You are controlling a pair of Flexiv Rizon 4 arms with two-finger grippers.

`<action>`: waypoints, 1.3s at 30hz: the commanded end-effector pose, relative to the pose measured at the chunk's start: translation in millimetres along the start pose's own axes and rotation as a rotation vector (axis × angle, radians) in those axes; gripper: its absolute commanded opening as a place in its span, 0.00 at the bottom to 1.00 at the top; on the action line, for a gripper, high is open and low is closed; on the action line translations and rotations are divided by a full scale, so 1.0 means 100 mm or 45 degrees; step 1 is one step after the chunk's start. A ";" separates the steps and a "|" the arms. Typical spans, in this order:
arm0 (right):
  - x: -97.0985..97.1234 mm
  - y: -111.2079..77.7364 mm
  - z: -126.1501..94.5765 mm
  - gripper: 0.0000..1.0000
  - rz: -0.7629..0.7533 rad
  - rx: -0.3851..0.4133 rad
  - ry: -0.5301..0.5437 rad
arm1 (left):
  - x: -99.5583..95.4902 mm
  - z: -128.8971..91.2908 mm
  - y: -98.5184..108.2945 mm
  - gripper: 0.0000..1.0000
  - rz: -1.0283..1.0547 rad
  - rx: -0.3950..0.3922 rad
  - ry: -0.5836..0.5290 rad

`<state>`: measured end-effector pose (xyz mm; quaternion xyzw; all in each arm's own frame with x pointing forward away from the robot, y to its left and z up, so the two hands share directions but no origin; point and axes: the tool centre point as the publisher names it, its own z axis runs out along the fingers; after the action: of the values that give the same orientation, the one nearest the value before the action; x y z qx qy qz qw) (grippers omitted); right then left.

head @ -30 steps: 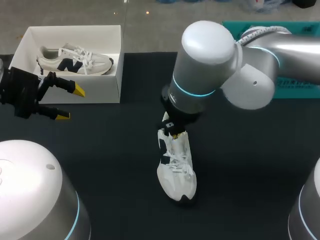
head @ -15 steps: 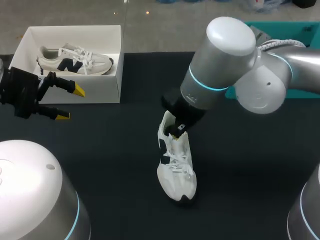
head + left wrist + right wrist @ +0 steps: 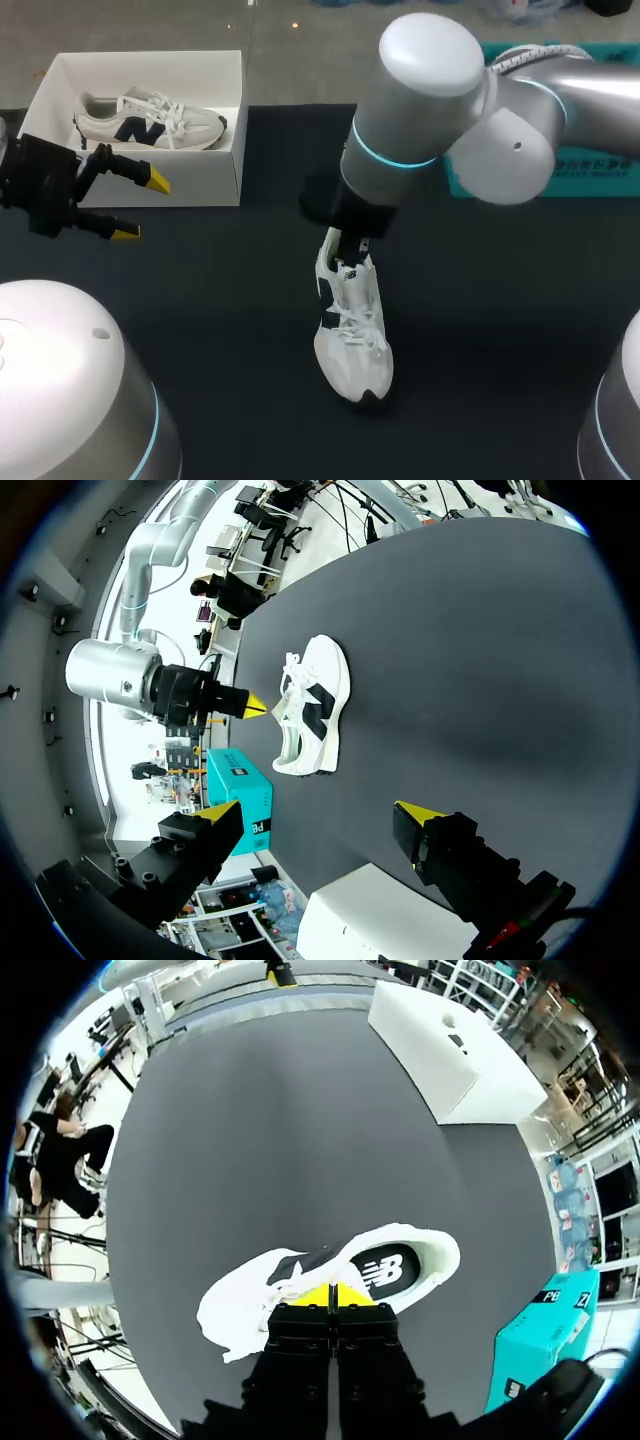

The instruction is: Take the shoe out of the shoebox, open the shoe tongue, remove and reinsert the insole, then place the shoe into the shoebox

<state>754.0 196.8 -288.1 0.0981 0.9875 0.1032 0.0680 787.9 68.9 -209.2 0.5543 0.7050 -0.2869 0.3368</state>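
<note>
Head camera fixed high behind the robot, looking down on the table with the shoebox at upper left of frame; left wrist camera sights the white shoe from well off, right wrist camera from directly above, close, so all three views share it.

The black, yellow-tipped left gripper is held near the black table's left edge, fingers spread wide. The silver right arm is bent over the table's middle, its black right gripper pointed down, yellow tips pressed together.
</note>
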 end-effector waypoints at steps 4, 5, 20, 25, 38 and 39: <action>0.02 0.05 0.00 0.00 -0.313 0.069 -0.061 | -0.01 0.00 0.00 1.00 -0.001 -0.001 0.006; 0.02 0.05 0.00 0.00 -0.313 0.069 -0.061 | -0.01 0.00 0.00 1.00 -0.001 -0.001 0.006; -0.22 0.17 0.18 0.00 -0.298 0.118 0.029 | -0.01 0.00 0.00 1.00 -0.001 -0.001 0.006; -0.50 0.21 0.15 0.00 -0.333 0.151 -0.015 | -0.01 0.00 0.00 1.00 -0.001 -0.001 0.006; -0.90 0.13 0.28 1.00 -0.303 0.152 -0.037 | -0.01 0.00 0.00 1.00 -0.001 -0.001 0.006; -0.90 0.13 0.30 1.00 -0.302 0.152 -0.042 | -0.01 0.00 0.00 1.00 -0.001 -0.001 0.006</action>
<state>844.9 196.8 -297.2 -0.0133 0.9953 0.0295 0.0912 787.9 68.9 -209.2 0.5543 0.7050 -0.2869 0.3368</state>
